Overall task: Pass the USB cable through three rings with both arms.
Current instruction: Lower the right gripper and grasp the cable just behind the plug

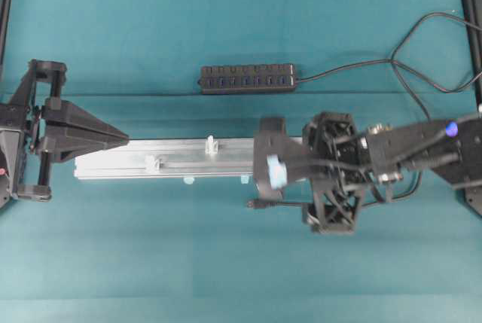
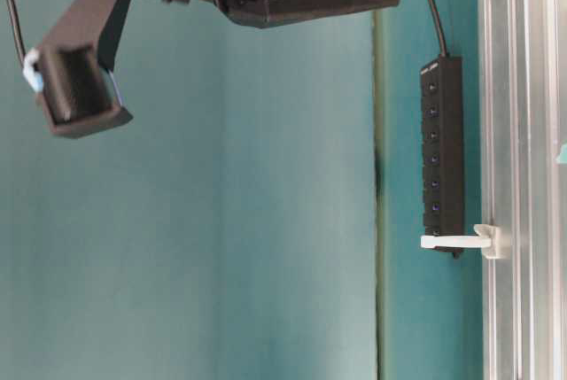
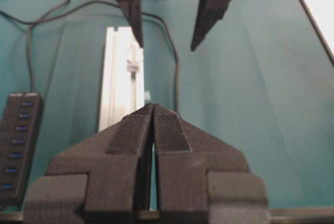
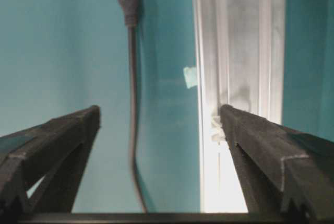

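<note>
Left pincer (image 3: pixel 153 110) pressed together, empty. Right pincer (image 4: pixel 159 117) spread apart, cable (image 4: pixel 131 104) lying between tips, rail (image 4: pixel 240 41) at 1 o'clock.

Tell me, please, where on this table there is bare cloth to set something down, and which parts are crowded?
Bare cloth runs along the near edge, below the silver rail and the USB cable. Another free patch lies at the far left, beyond the rail and left of the USB hub. It is crowded at the right, where the right gripper with open jaws hangs over rail and cable, and where hub cords loop.
</note>
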Available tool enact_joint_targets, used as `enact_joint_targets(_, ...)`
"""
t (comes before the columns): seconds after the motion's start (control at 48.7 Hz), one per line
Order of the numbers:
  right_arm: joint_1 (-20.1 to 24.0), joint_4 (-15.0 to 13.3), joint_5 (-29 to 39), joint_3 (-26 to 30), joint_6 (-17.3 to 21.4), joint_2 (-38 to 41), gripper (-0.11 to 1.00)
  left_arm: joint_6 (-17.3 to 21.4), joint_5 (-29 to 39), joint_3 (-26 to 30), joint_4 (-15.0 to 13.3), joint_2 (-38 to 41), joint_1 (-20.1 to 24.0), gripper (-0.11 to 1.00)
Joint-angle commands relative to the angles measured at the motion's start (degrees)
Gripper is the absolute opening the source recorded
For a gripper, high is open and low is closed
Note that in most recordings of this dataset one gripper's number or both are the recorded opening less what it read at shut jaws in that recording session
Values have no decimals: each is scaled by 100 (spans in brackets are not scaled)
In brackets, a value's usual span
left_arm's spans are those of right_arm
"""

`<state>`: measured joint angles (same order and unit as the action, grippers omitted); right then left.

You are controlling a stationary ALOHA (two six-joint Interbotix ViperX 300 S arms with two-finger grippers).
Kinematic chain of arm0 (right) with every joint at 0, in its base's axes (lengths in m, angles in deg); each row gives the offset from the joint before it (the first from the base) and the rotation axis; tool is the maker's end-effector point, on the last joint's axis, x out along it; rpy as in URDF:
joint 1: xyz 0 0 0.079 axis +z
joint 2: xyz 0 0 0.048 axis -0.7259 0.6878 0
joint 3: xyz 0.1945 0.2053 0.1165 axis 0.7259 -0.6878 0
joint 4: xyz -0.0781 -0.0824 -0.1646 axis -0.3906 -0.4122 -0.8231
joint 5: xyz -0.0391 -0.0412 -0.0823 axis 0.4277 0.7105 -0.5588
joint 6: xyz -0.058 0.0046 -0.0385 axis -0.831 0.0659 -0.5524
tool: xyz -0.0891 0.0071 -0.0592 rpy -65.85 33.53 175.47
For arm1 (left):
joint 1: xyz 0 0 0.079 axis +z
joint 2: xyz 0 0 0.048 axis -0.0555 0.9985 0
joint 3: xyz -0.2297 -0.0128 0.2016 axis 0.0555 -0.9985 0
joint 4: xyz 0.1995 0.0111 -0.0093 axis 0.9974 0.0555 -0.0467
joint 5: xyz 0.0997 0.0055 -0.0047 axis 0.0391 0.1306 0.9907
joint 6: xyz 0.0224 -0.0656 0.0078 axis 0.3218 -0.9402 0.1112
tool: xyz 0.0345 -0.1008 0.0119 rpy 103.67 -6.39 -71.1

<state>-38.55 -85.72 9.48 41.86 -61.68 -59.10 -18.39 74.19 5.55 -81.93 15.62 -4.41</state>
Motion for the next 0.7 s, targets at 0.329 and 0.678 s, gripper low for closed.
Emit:
enact_joint_targets(0.329,9,-53,0,220,-255,88,-3,-18,-35,158,9,0,9,2)
enact_joint_targets(0.678,0,97,-211,360,-176,167,-10,-26,-35,158,9,0,9,2)
